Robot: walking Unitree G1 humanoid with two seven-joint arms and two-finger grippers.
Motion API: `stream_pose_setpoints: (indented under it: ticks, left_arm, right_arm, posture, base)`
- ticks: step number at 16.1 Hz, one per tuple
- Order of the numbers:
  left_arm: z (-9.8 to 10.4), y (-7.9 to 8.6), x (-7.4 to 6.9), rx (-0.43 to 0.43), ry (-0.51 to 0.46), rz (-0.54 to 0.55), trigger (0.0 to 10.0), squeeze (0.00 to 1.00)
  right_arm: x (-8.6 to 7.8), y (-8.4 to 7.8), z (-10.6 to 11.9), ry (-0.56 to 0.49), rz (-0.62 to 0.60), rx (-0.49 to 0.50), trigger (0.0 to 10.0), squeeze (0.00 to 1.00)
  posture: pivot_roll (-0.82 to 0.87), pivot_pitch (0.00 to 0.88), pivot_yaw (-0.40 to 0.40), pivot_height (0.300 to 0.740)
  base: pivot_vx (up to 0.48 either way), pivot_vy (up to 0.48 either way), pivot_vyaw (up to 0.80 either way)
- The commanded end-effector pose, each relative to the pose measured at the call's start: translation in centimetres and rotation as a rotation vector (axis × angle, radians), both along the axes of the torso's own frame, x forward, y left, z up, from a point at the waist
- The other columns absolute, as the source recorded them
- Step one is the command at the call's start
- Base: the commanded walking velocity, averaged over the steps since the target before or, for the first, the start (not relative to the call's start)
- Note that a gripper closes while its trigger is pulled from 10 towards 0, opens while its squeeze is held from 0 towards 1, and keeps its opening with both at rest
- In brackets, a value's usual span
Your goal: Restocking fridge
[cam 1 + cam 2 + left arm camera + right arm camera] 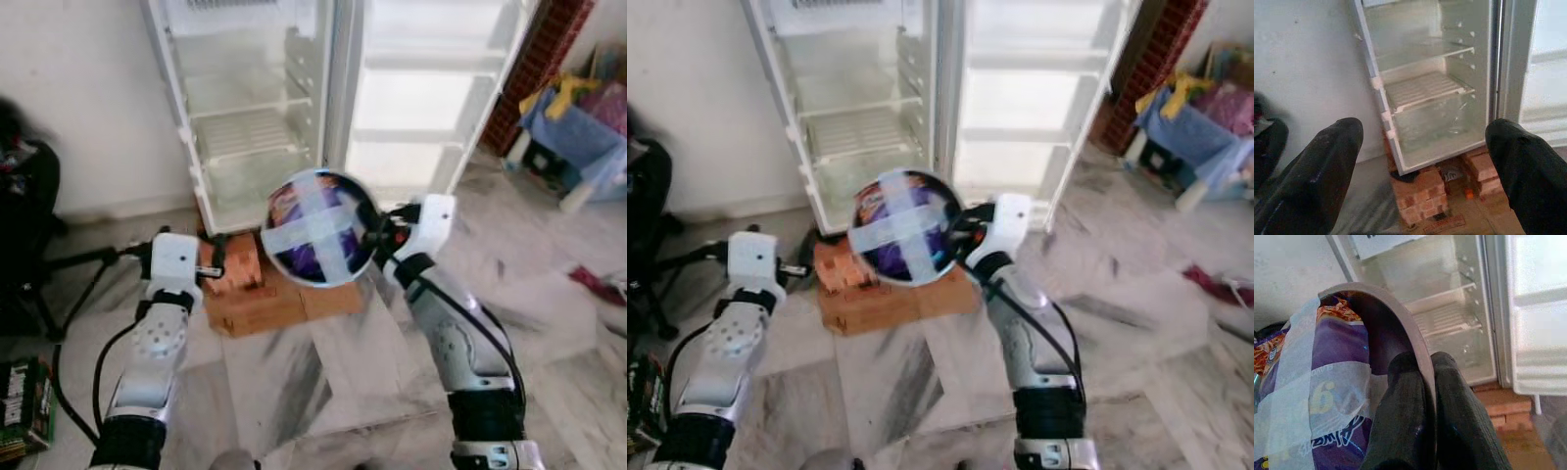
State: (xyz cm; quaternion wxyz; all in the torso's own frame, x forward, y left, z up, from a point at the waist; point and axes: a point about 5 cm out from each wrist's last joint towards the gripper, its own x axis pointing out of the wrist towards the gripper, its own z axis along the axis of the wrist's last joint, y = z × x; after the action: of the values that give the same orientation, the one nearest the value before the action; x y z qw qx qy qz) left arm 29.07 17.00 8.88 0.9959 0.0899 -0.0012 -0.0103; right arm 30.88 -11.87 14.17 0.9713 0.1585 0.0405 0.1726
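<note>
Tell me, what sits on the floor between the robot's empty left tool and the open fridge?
A stack of red bricks on a cardboard sheet, propping the fridge. The left wrist view shows it beyond the open left tool.

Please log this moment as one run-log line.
right gripper: shut on bowl rim | left gripper: open, unladen | fridge: open, ahead

Grey-veined marble floor (pixel 549 323), open fridge (pixel 255 108) raised on brick stacks (pixel 1420 196), flattened cardboard (pixel 265 308) apparently beneath
</note>
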Motion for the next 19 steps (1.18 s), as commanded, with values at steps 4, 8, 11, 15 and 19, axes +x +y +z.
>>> stream_pose_setpoints:
  ticks: [4, 8, 11, 15, 19]
  left_arm:
    - [0.1, -1.0, 0.3, -0.011, 0.005, -0.036, 10.0, 0.0]
    - [0.2, -1.1, 0.3, 0.043, 0.009, -0.072, 10.0, 0.0]
    - [-0.2, -1.0, 0.2, 0.022, 0.042, -0.07, 10.0, 0.0]
    - [-0.4, -1.5, 0.1, -0.019, 0.079, -0.084, 10.0, 0.0]
    - [-0.4, -1.8, -0.1, -0.03, 0.07, -0.089, 10.0, 0.0]
  right_arm:
    - [0.3, -0.9, 0.7, -0.028, -0.04, 0.002, 10.0, 0.0]
    - [-0.2, -0.5, 0.3, -0.04, -0.017, -0.052, 10.0, 0.0]
    - [-0.1, -0.6, 0.4, -0.047, -0.017, -0.057, 10.0, 0.0]
    - [0.0, -0.3, 0.6, -0.056, -0.013, -0.062, 10.0, 0.0]
    - [0.1, -0.3, 0.6, -0.062, -0.013, -0.075, 10.0, 0.0]
  posture:
    - [0.07, 0.076, -0.026, 0.74]
    - [0.08, 0.078, -0.026, 0.74]
    - [0.07, 0.081, -0.026, 0.74]
    - [0.07, 0.083, -0.028, 0.74]
    - [0.07, 0.085, -0.029, 0.74]
  base:
    - [0.308, 0.367, 0.0]
    - [0.071, 0.415, 0.0]
    - [0.427, 0.097, 0.0]
    - [0.48, 0.0, 0.0]
    - [0.48, 0.0, 0.0]
